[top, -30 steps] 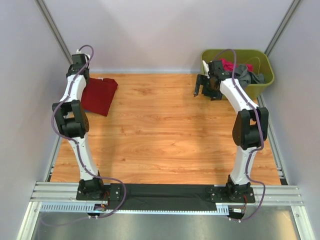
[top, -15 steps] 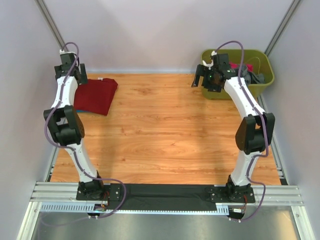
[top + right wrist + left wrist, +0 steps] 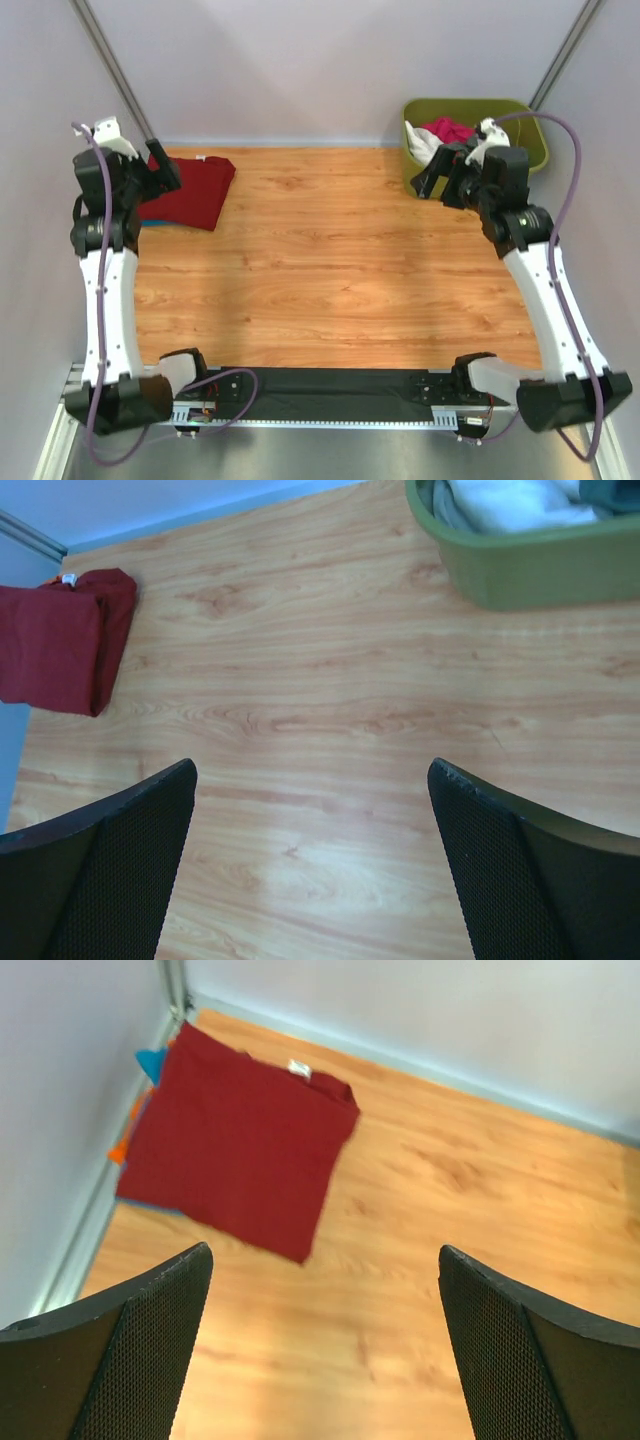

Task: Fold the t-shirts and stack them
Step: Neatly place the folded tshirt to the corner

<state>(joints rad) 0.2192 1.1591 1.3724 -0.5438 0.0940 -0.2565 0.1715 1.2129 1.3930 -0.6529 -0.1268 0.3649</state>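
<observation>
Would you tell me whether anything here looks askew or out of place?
Slightly: the folded dark red cloth shirt lies skewed in the far-left corner; a teal-blue cloth edge and an orange cloth edge stick out beneath it.

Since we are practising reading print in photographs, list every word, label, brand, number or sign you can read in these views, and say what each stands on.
No text can be read in any view.
The small white label at one edge of the folded dark red cloth t-shirt: too small and blurred to read.
The olive-green plastic laundry basket and the wooden table top: no markings visible.
</observation>
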